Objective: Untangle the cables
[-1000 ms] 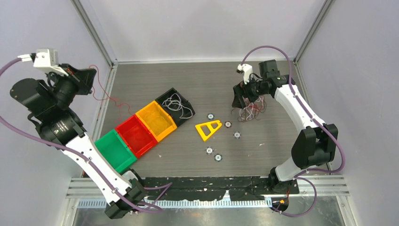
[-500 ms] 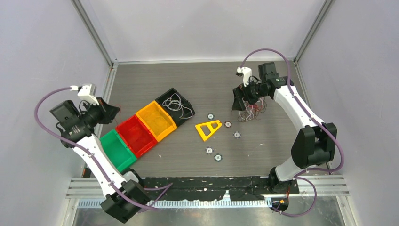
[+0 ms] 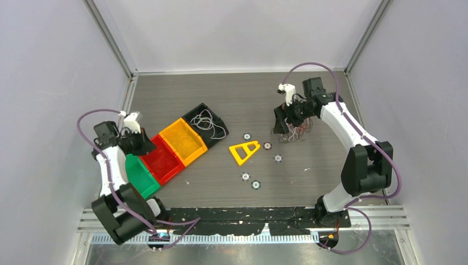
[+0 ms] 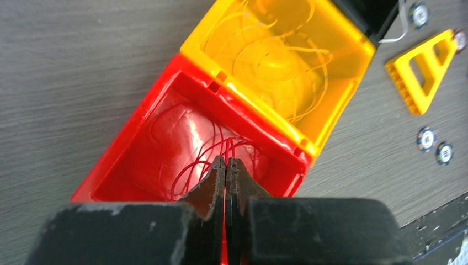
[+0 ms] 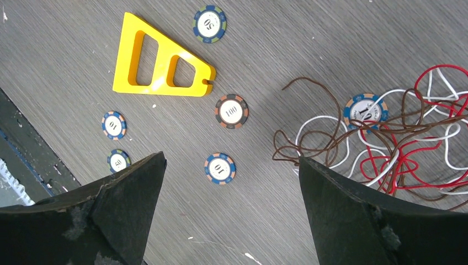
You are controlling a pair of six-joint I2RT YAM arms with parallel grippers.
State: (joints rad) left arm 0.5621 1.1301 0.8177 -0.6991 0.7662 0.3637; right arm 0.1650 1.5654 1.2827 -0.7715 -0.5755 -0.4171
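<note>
My left gripper [image 4: 225, 160] is shut, and a thin red cable [image 4: 190, 165] runs up between its jaws. It hangs just above the red bin [image 3: 160, 160], where the red cable's loops lie. A yellow-orange cable [image 4: 276, 61] lies coiled in the yellow bin [image 3: 183, 142]. A white cable [image 3: 209, 124] sits in the black bin [image 3: 200, 112]. A small tangle of brown, white and red cables [image 5: 386, 143] lies on the table at the right [image 3: 295, 131]. My right gripper [image 5: 232, 157] hangs open over the table just left of the tangle, holding nothing.
A green bin [image 3: 138, 174] ends the row of bins at the near left. A flat yellow triangular piece [image 5: 157, 66] and several poker chips [image 5: 231, 111] lie mid-table; one chip [image 5: 365, 111] lies under the tangle. A black strip runs along the near edge.
My left arm has swung down from high at the far left to the red bin, bringing the red cable with it. My right gripper has barely shifted.
</note>
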